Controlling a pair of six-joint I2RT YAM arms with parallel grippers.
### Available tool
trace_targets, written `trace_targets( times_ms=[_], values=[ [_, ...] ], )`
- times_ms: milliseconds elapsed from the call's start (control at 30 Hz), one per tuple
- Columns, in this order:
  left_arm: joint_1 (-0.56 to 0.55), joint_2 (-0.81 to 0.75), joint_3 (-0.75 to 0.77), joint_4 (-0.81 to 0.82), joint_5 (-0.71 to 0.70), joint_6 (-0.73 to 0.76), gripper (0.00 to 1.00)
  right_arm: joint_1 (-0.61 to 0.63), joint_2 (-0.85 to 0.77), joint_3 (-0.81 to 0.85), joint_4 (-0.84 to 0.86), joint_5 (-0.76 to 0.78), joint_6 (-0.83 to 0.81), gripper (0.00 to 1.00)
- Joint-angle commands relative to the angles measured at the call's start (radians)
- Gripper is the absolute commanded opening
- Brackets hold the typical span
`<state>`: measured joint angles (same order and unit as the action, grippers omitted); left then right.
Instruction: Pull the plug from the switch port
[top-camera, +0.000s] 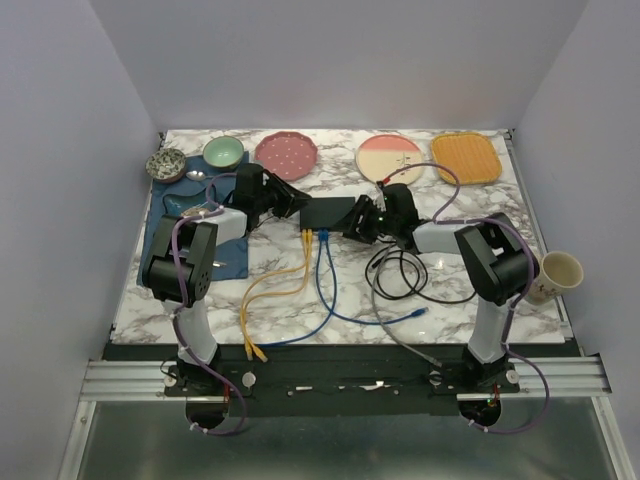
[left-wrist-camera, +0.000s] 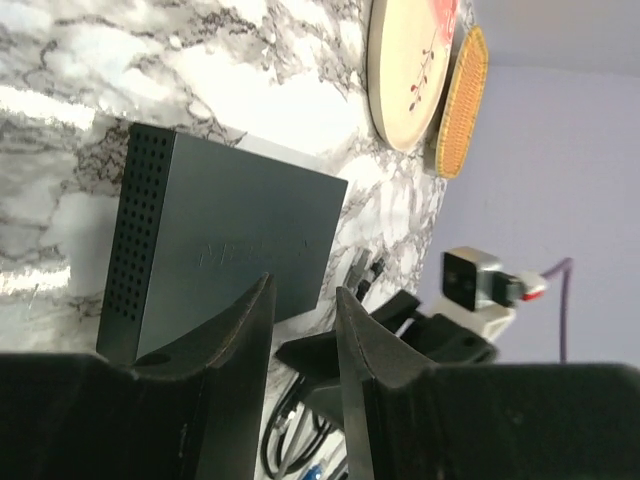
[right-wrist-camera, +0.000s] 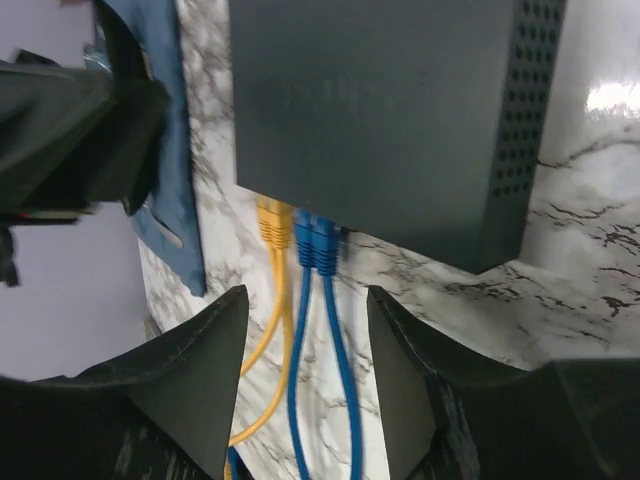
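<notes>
Top view, switch: the black switch (top-camera: 330, 212) lies flat in the middle of the marble surface (top-camera: 450, 325), ports along its near long edge.
Top view, cables: yellow cables (top-camera: 302, 255) and blue cables (top-camera: 322, 265) run from that edge toward the arm bases.
Left wrist, fingers: the left fingers (left-wrist-camera: 250, 335) stand partly apart at one short end of the switch. I cannot tell whether they clamp it.
Right wrist, fingers: the right fingers (right-wrist-camera: 215, 350) are partly open and hold nothing.
Right wrist, plugs: two yellow plugs (right-wrist-camera: 272, 222) and two blue plugs (right-wrist-camera: 315, 243) sit side by side in the ports, just beyond the gap between the right fingers.
Handling: each plug is likely small, hard and latched. The cables look limp. The switch seems light and may slide on the smooth marble unless braced.
Where to hold: across the plug body right at the port, pressing the latch, not on the cable. Pull straight out.
</notes>
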<state>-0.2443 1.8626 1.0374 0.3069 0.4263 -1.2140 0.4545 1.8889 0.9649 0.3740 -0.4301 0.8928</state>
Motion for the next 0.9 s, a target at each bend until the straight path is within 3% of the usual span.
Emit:
trace_targets(
  times_ms=[0,233,533,867],
  values=[
    [-0.001,0.052,0.055,-0.06,0.022,0.042,0.39,0.003,0.064,0.029,0.126,-0.159,0.075,0.58],
    [0.0,0.03,0.012,-0.069,0.002,0.073,0.39,0.007,0.019,0.015,0.132,-0.092,0.009,0.57],
    [0.008,-0.09,-0.146,-0.083,-0.086,0.08,0.4,0.007,0.044,0.144,0.003,-0.056,-0.044,0.56],
    [0.008,-0.154,-0.316,0.037,-0.072,0.019,0.42,-0.016,0.229,0.529,-0.336,0.062,-0.153,0.52]
  ],
)
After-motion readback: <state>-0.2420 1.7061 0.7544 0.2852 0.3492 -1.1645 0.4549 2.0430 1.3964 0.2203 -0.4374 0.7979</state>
